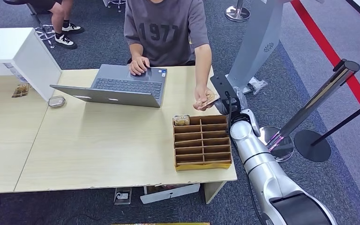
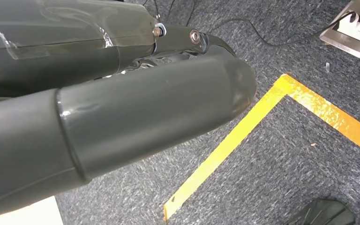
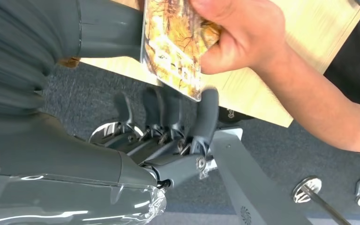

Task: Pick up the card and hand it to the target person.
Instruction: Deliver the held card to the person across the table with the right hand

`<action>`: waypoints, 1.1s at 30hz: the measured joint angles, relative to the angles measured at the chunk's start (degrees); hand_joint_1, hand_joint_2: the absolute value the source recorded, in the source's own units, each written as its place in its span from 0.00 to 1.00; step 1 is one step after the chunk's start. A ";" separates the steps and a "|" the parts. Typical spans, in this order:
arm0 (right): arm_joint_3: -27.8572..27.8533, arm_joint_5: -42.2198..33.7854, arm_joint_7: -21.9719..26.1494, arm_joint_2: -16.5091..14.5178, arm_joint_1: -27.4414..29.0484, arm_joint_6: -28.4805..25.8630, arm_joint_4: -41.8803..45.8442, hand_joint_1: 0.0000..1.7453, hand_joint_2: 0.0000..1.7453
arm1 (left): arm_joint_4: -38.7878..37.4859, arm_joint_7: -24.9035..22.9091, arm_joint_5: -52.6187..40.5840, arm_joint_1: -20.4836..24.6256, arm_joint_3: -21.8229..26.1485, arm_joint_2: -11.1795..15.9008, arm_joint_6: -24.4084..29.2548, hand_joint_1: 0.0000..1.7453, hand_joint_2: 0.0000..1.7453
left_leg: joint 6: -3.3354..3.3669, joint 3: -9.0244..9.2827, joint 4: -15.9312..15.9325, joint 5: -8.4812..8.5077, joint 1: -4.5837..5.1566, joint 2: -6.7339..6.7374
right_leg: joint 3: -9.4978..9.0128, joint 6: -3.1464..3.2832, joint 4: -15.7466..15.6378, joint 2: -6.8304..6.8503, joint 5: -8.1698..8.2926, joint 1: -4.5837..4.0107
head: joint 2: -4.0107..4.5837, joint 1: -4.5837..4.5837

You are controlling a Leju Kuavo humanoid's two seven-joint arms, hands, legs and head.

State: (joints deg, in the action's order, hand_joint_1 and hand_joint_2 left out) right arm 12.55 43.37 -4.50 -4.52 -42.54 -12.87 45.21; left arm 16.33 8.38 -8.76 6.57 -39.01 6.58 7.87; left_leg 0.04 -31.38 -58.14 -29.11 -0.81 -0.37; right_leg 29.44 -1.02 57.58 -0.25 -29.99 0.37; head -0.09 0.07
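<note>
The card (image 3: 173,44), printed in yellow and brown, is seen at close range in the right wrist view. It stands between the thick grey thumb (image 3: 108,30) of the robot's right hand (image 3: 164,112) and that hand's darker fingers (image 3: 206,115), which are spread apart and extended, their tips meeting the card's lower edge. The thumb lies against one face of the card. Thumb and fingers do not pinch the card.

The person's hand (image 3: 241,35) grips the same card from the opposite side, thumb on its printed face. In the head view this exchange sits at the far right corner of the wooden table (image 1: 98,150), where the person's hand (image 1: 204,101) meets the right hand (image 1: 226,104) at the end of the silver right arm (image 1: 262,168).

Just on the near side of the meeting point stands a brown divided card holder (image 1: 201,143); a small stack of cards (image 1: 181,120) rests in its far left compartment.

The person (image 1: 166,30), in a grey shirt, sits behind an open grey laptop (image 1: 117,86), the other hand on its surface. Beyond the table's right edge stand stanchion posts (image 1: 318,101) on dark grey carpet (image 1: 347,187).

The left wrist view looks down at carpet crossed by yellow floor tape (image 2: 243,136); the left hand's state cannot be told.
</note>
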 joint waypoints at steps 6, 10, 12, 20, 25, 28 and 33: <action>0.01 1.09 -0.45 -0.11 0.05 -0.37 0.03 0.00 1.00 | 0.00 -0.01 0.00 0.00 0.36 -0.16 0.07 0.00 0.00 | 0.00 0.00 0.00 0.00 0.00 0.00 | 0.00 0.00 0.00 0.00 0.00 0.00 | 0.00 0.00; 0.02 1.50 -0.75 -0.28 0.12 -0.46 0.05 0.00 1.00 | 0.00 -0.01 0.00 0.00 0.48 -0.26 0.13 0.00 0.00 | 0.00 0.00 0.00 0.00 0.00 0.00 | 0.00 0.00 0.00 0.00 0.00 0.00 | 0.00 0.00; 0.02 1.59 -0.79 -0.34 0.14 -0.48 0.05 0.00 1.00 | 0.00 -0.01 0.00 0.00 0.58 -0.28 0.13 0.00 0.00 | 0.00 0.00 0.00 0.00 0.00 0.00 | 0.00 0.00 0.00 0.00 0.00 0.00 | 0.00 0.00; 0.02 2.61 -0.67 -0.49 0.66 -1.00 0.74 0.00 1.00 | 0.00 -0.01 0.00 -0.02 0.74 -0.45 0.10 0.00 0.00 | 0.00 0.00 0.00 0.00 0.00 0.00 | 0.00 0.00 0.00 0.00 0.00 0.00 | 0.00 0.00; 0.02 2.69 -0.48 -0.52 0.87 -1.21 1.40 0.00 1.00 | 0.00 -0.01 -0.01 -0.02 0.77 -0.51 0.19 0.00 0.00 | 0.00 0.00 0.00 0.00 0.00 0.00 | 0.00 0.00 0.00 0.00 0.00 0.00 | 0.00 0.00; 0.01 2.70 0.21 -0.60 1.38 -2.07 2.40 0.00 1.00 | -0.02 -0.01 -0.02 -0.04 0.79 -0.56 0.35 0.00 0.00 | 0.00 0.00 0.00 0.00 0.00 0.00 | 0.00 0.00 0.00 0.00 0.00 0.00 | 0.00 0.00; -0.32 1.98 2.79 -0.91 4.31 -4.69 7.64 0.00 1.00 | -0.18 -0.02 0.00 -0.21 1.03 -0.84 0.81 0.00 0.00 | 0.01 0.01 -0.01 0.00 0.00 0.00 | 0.00 0.00 0.00 0.01 0.00 0.00 | 0.00 0.01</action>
State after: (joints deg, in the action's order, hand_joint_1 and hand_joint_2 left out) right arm 12.22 45.35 -1.71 -5.43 -38.23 -17.56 52.85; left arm 16.15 8.37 -8.76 6.36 -37.99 5.75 8.68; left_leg 0.04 -31.38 -58.15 -29.11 -0.81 -0.38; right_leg 29.44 -1.01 57.58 -0.25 -29.99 0.37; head -0.09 0.07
